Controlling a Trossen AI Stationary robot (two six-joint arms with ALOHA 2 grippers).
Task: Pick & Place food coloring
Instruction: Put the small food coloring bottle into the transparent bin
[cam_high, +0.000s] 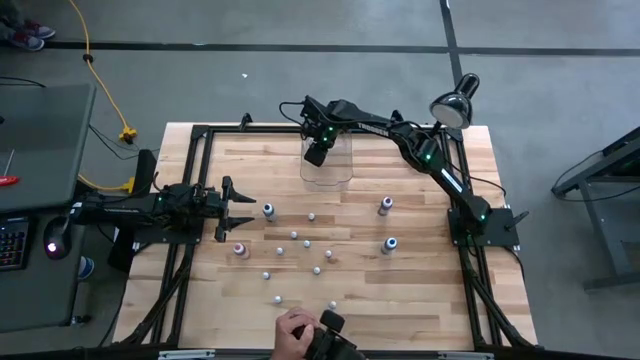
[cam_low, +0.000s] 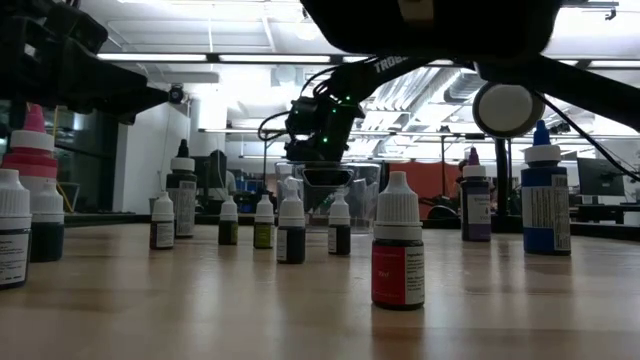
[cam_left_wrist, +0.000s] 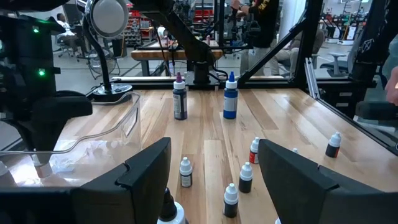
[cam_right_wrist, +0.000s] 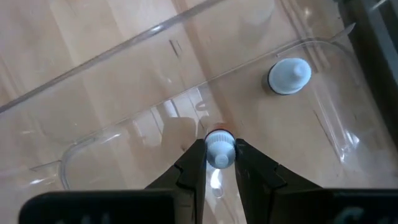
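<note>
Small bottles (cam_high: 305, 243) stand scattered across the table's (cam_high: 420, 290) middle with gaps between; the clear bin (cam_high: 327, 166) blocks the far edge.

Pale wood-plank table (cam_high: 420, 300), clear glossy plastic bin (cam_right_wrist: 112, 56), matt black gripper (cam_right_wrist: 220, 163)

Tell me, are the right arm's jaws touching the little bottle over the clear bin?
Touching. The right wrist view shows both jaws pressed against the bottle's white cap.
</note>
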